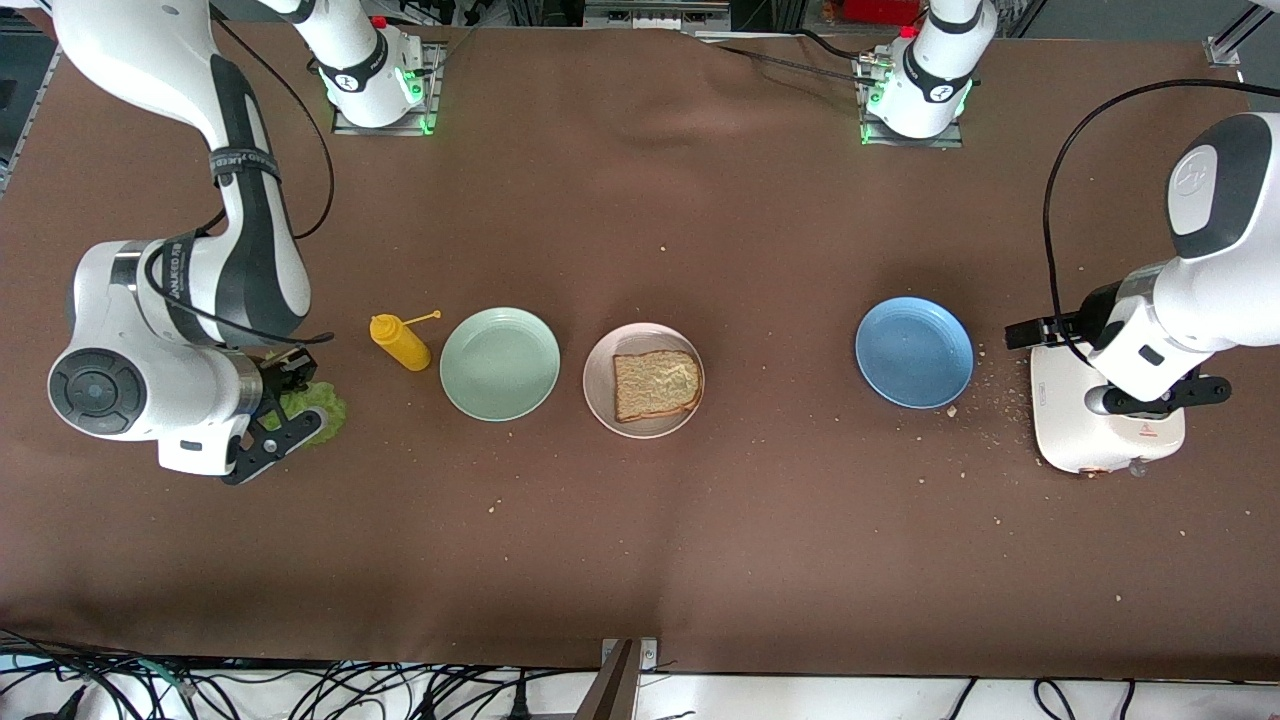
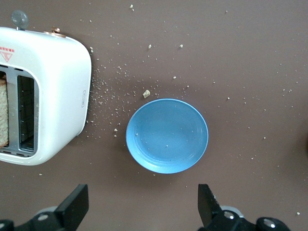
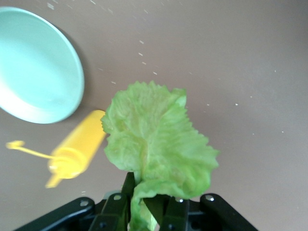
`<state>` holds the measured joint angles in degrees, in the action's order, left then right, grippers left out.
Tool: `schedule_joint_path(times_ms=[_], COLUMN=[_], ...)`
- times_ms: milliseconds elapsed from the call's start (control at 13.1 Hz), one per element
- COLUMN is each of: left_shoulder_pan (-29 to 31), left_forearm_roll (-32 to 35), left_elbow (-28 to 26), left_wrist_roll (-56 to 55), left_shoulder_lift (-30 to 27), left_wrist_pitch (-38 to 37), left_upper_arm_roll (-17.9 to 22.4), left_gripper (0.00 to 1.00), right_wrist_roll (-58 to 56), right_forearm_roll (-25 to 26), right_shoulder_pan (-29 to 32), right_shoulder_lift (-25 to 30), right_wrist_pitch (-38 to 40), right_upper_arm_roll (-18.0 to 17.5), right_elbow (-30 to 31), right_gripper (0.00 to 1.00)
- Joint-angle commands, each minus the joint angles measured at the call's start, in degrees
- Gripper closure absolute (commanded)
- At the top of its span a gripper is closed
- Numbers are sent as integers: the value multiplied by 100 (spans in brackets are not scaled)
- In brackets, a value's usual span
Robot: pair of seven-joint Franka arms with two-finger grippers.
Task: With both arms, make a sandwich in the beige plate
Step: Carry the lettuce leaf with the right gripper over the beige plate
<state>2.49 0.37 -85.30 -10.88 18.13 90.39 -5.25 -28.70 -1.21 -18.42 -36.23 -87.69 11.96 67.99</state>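
Observation:
The beige plate (image 1: 597, 388) lies mid-table with one brown-crusted bread slice (image 1: 655, 384) on it. My right gripper (image 1: 290, 405) (image 3: 144, 208) is shut on the stem end of a ruffled green lettuce leaf (image 1: 320, 410) (image 3: 156, 144), held well above the table at the right arm's end, beside the yellow bottle. My left gripper (image 1: 1165, 398) (image 2: 143, 207) hangs open and empty over the white toaster (image 1: 1100, 425) (image 2: 45, 91). A second bread slice (image 2: 4, 113) stands in one of the toaster's slots.
A mint-green plate (image 1: 499, 362) (image 3: 36, 67) lies between the beige plate and a yellow squeeze bottle (image 1: 400, 342) (image 3: 79, 149). A blue plate (image 1: 913, 352) (image 2: 167, 135) lies beside the toaster. Crumbs are scattered around the toaster.

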Motion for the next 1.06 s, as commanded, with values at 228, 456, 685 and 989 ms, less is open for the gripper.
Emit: schedule_joint_path(times_ms=[228,456,685,989], left_shoulder_pan=[-3,-3,6,50], left_forearm_roll=[192,192,201,209], left_elbow=[13,13,13,4], left_wrist_roll=[-46,-46,-46,16], left_shoulder_lift=[-3,6,15,15], left_wrist_pitch=[14,14,14,22], left_upper_arm_roll=[-12,-12,-12,6], left_gripper=[0,0,0,0], right_wrist_roll=[2082,2824,3431,3722], right_forearm_roll=[-132,-1387,-2774,-3824], right_shoulder_pan=[-969,-1102,-1103,-1111], right_shoulder_lift=[63,81,-120,-595], right_wrist_pitch=[675,509,166,-536], right_upper_arm_roll=[-45,-62,-62,-62], right_elbow=[-506,-515,-471,-401], right_gripper=[100,100,100,100])
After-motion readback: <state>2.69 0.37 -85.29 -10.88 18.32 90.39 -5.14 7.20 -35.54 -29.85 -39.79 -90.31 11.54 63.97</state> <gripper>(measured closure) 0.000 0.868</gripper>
